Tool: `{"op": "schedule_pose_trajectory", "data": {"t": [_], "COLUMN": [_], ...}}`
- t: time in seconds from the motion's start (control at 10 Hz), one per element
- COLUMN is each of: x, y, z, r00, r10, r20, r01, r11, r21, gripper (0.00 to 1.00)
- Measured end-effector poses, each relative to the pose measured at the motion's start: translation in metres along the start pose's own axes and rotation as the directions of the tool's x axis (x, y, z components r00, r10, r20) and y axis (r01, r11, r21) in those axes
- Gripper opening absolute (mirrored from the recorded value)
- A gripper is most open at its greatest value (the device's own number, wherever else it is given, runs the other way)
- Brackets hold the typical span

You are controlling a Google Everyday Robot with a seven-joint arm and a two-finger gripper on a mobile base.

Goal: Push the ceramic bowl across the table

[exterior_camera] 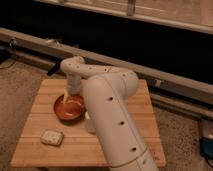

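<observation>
The orange-red ceramic bowl (68, 108) sits on the light wooden table (45, 92), left of centre. My white arm reaches from the lower right, over the table, and bends down at the bowl's far edge. My gripper (71, 98) hangs at the bowl's far rim, its tip inside or against the bowl. The small white cup is partly hidden behind my arm, right of the bowl.
A pale rectangular sponge-like block (52, 137) lies near the table's front left. A long grey rail (30, 42) runs behind the table along a dark wall. Speckled floor surrounds the table. A dark object (206, 145) sits at the right edge.
</observation>
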Motion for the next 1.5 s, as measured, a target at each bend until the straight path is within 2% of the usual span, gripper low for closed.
{"op": "schedule_pose_trajectory", "data": {"t": [0.7, 1.5], "x": [0.003, 0.003], "y": [0.042, 0.111], "z": [0.011, 0.022], "r00": [0.996, 0.981], "r10": [-0.046, -0.154], "r20": [-0.079, -0.122], "r01": [0.044, 0.144], "r11": [0.999, 0.986], "r21": [-0.027, -0.084], "gripper": [0.80, 0.80]}}
